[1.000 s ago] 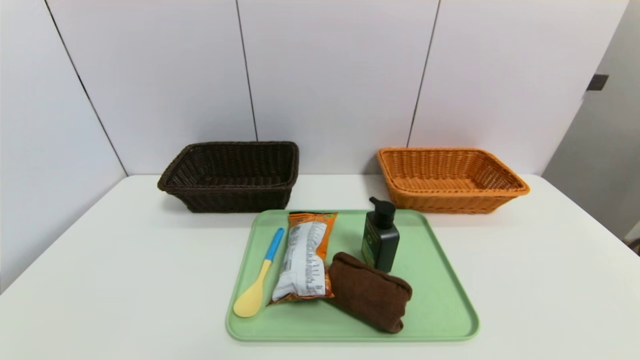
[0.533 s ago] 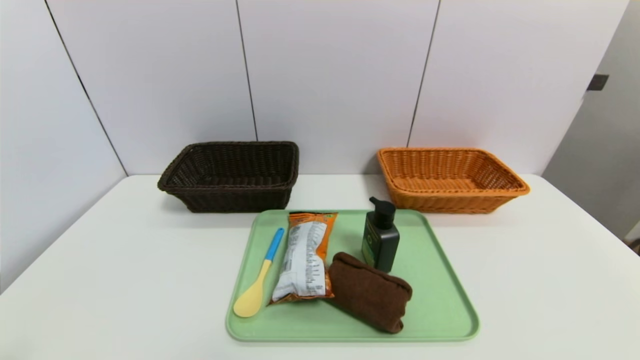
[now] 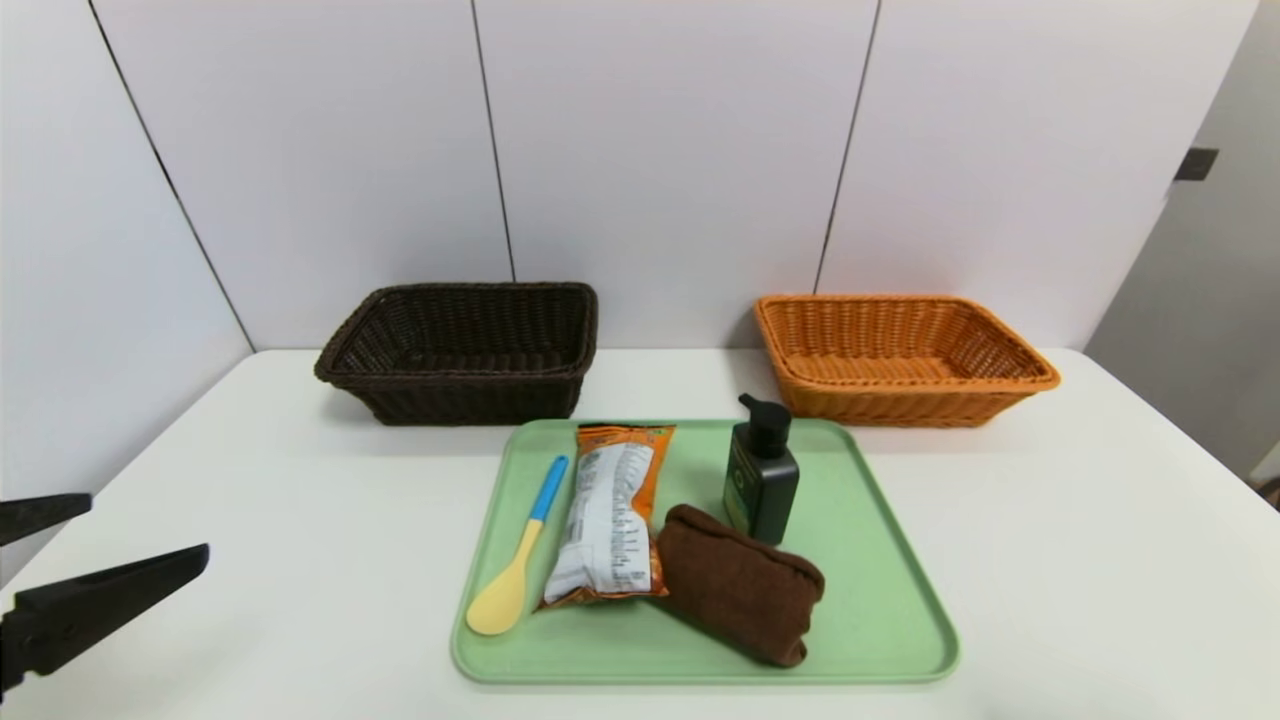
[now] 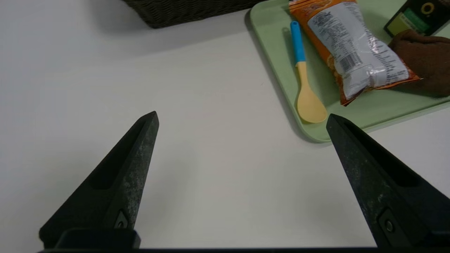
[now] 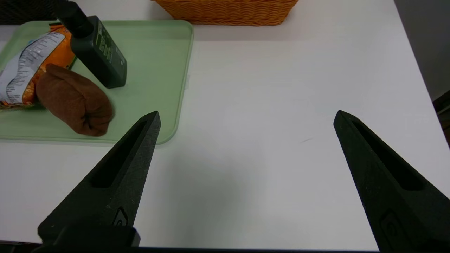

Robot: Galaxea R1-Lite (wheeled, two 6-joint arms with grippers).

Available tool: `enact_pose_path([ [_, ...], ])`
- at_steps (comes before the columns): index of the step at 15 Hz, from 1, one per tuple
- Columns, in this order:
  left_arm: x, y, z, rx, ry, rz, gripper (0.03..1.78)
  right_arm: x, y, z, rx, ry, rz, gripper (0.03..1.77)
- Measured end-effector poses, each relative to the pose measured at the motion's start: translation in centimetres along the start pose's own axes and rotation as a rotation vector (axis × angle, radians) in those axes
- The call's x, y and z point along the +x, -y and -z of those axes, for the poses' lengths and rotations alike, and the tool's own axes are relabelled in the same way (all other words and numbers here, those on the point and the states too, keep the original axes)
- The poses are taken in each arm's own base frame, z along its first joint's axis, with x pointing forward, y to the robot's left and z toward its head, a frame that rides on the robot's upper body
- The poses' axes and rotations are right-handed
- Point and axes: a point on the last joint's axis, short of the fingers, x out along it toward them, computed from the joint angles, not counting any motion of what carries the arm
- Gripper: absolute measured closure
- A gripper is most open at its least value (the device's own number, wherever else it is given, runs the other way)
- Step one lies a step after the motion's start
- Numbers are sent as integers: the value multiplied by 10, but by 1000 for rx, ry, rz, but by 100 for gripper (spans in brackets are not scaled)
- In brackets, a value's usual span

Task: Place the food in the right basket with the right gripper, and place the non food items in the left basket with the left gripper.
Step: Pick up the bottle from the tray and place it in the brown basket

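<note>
At the head view's lower left, the left end effector (image 4: pixel 242 116) is hovering spread and empty, probably lining up for the spoon (image 3: pixel 520 560); the right end effector (image 5: pixel 248 114) is waiting spread.

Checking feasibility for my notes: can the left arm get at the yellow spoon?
Probably yes: the left gripper is open and empty, and the yellow spoon lies uncovered on the tray's near-left side.
</note>
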Motion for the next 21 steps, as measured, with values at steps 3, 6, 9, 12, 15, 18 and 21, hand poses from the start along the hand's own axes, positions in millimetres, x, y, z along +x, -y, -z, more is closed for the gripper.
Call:
enact_pose_path([
  [3, 37, -4, -16, 99, -1, 151, 12, 14, 0, -17, -8, -41, -46, 10],
  [6, 77, 6, -27, 195, 9, 274, 12, 26, -3, -29, -29, -76, -145, 10],
  [9, 119, 25, -35, 246, 19, 386, 12, 38, -7, -33, -81, -109, -212, 10],
  [12, 159, 51, -41, 291, 57, 512, 12, 46, -11, -41, -109, -120, -253, 10],
  [15, 192, 80, -43, 327, 72, 636, 12, 56, -12, -49, -113, -124, -257, 10],
  [18, 216, 102, -40, 353, 97, 717, 12, 60, -13, -49, -113, -139, -258, 10],
  [21, 234, 120, -32, 411, 141, 768, 12, 61, -13, -49, -112, -145, -256, 10],
])
